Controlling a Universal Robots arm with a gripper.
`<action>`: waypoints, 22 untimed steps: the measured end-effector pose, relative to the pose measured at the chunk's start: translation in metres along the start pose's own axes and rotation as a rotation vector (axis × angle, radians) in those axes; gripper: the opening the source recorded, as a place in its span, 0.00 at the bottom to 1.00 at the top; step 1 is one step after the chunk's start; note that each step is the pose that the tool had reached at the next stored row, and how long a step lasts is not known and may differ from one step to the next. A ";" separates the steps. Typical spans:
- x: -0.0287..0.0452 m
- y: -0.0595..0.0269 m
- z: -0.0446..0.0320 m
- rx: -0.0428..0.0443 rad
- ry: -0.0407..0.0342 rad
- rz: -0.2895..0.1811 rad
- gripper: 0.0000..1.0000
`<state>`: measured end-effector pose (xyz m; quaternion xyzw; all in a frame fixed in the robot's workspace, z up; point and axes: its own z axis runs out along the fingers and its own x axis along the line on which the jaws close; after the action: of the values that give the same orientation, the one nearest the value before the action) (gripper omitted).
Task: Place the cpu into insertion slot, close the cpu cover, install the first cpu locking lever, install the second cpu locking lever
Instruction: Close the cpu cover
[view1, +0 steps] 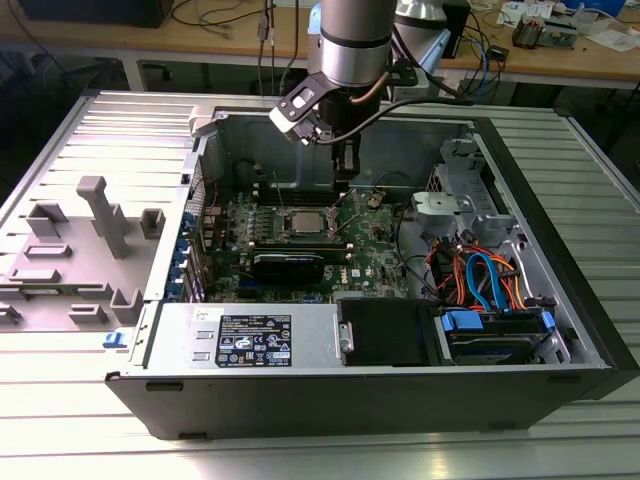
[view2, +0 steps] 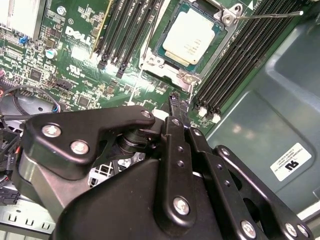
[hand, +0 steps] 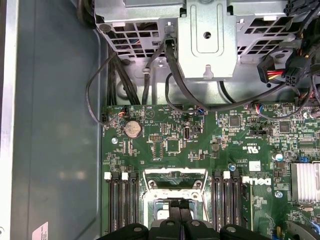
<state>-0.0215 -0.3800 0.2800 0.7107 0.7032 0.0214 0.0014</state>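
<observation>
Tool (hand: 180, 205): fingers together, nothing clamped between them. It hangs straight down over the insertion slot (view2: 152, 60), tip close above the slot's edge in both wrist views. My read: pinched shut to make one narrow pusher for closing the cover, not a grasp.

cpu (view2: 192, 34): seated flat in the slot, silver top up. The cpu cover (view2: 218, 50) stands open at the slot's side, swung up off the chip, so the chip isn't pinned for latching yet.

Locking lever (view2: 265, 15): a thin rod running out from a corner of the slot across the memory strips (view2: 240, 55). It looks free, not hooked. I can't make out the second lever clearly.

View differences:
- Second wrist view gives the cpu face, cover edge and lever rod.
- In the first wrist view the tool tips cover the middle of the slot. That view gives the motherboard (hand: 170, 145) beyond the slot, plus the cables and metal drive cage (hand: 207, 40) further on.
- Exterior view places the tool (view1: 345, 178) just beyond the slot, with the cpu (view1: 301, 222) visible. The open case (view1: 330, 400) lies flat on the tabletop (view1: 300, 445), so the slot faces up. Grey fixture blocks (view1: 100, 215) sit well apart from the slot, on the exterior view's left.
</observation>
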 end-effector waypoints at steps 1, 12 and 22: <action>0.0000 0.0004 0.0000 0.0000 0.0000 0.000 0.11; 0.0001 0.0045 0.0001 0.0000 0.0000 0.000 0.11; 0.0001 0.0084 0.0003 0.0000 0.0000 0.000 0.11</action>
<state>-0.0131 -0.3800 0.2800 0.7106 0.7032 0.0215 0.0014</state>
